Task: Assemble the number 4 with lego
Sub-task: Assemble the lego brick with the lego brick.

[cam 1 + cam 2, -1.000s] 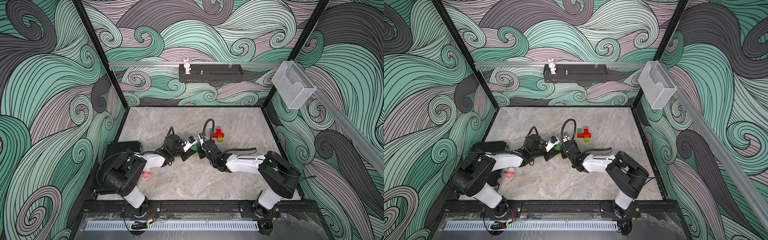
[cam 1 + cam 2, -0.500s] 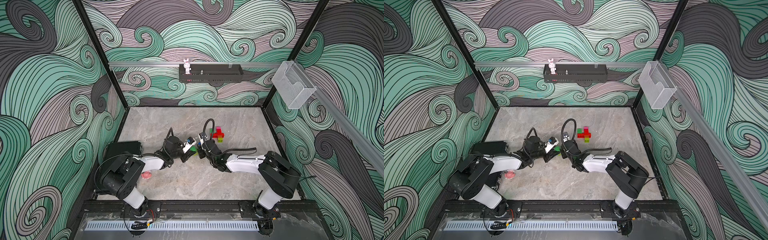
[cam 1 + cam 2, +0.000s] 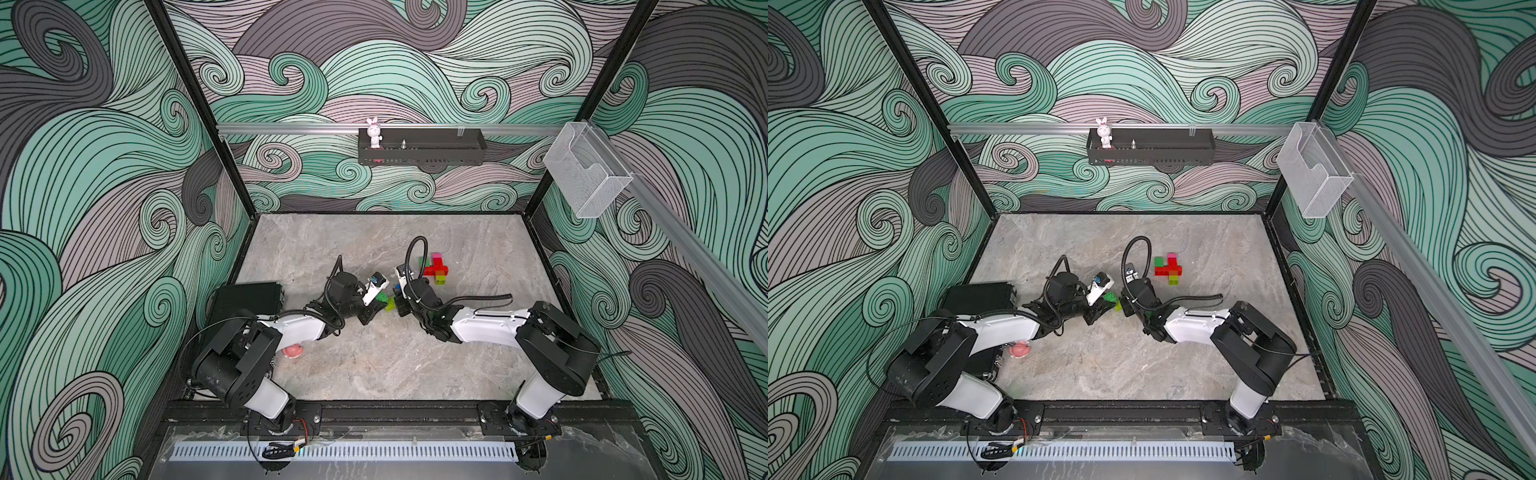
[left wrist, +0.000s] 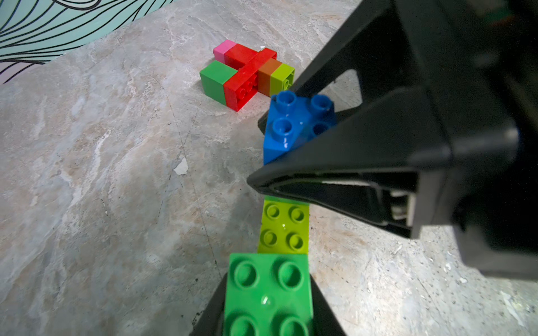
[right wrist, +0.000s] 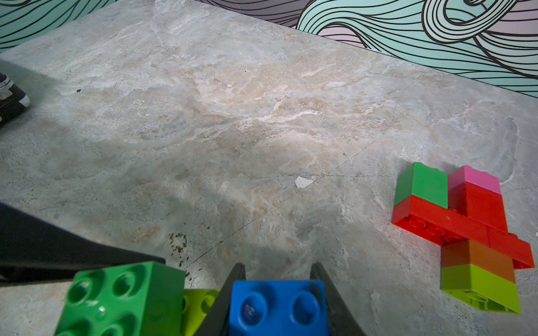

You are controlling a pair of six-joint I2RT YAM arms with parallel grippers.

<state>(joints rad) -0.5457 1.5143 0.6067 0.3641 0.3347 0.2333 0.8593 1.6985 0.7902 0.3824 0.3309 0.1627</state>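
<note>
— So, what has the left gripper [image 4: 267, 277] got?
— Its jaws are clamped tight on a green brick [image 4: 267, 293], and a lime brick [image 4: 283, 227] touches it.
— And the right gripper [image 5: 278, 272]?
— Partly closed, pinching a blue brick [image 5: 278, 308]. A cluster of joined bricks [image 5: 465, 221] lies nearby on the table [image 5: 233, 116].

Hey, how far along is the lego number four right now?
Done: joined red, green, pink, orange and lime plastic bricks already form a four-like shape. In hand: the left claw grips a green studded brick, the right claw a blue studded brick. Left: possibly adding these and the lime brick beside them; unclear if needed.
</note>
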